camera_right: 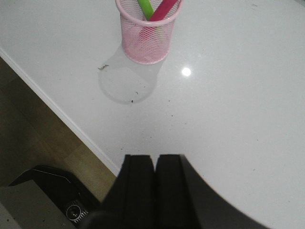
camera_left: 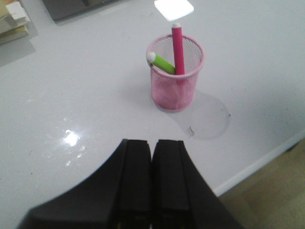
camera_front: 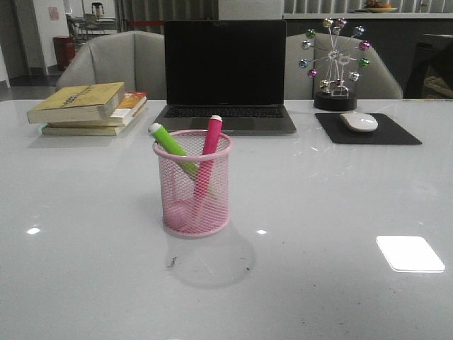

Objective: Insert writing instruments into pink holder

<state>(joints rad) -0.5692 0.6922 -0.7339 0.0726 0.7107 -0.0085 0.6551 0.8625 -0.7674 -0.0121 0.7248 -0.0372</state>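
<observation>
The pink wire-mesh holder (camera_front: 193, 209) stands upright at the middle of the white table. Inside it lean two markers, the green one (camera_front: 170, 145) tilted left and the hot pink one (camera_front: 210, 142) nearly upright, white ends up above the rim. The left wrist view shows the holder (camera_left: 174, 88) with the green marker (camera_left: 161, 63) and pink marker (camera_left: 177, 47), well away from my left gripper (camera_left: 152, 143), which is shut and empty. My right gripper (camera_right: 155, 157) is also shut and empty, far from the holder (camera_right: 145, 40). Neither gripper appears in the front view.
Behind the holder sits an open laptop (camera_front: 225, 71). A stack of books (camera_front: 88, 108) lies at the back left. A mouse (camera_front: 359, 122) on a black pad and a ball ornament (camera_front: 334, 64) stand at the back right. The table's front edge (camera_right: 62, 114) borders the floor.
</observation>
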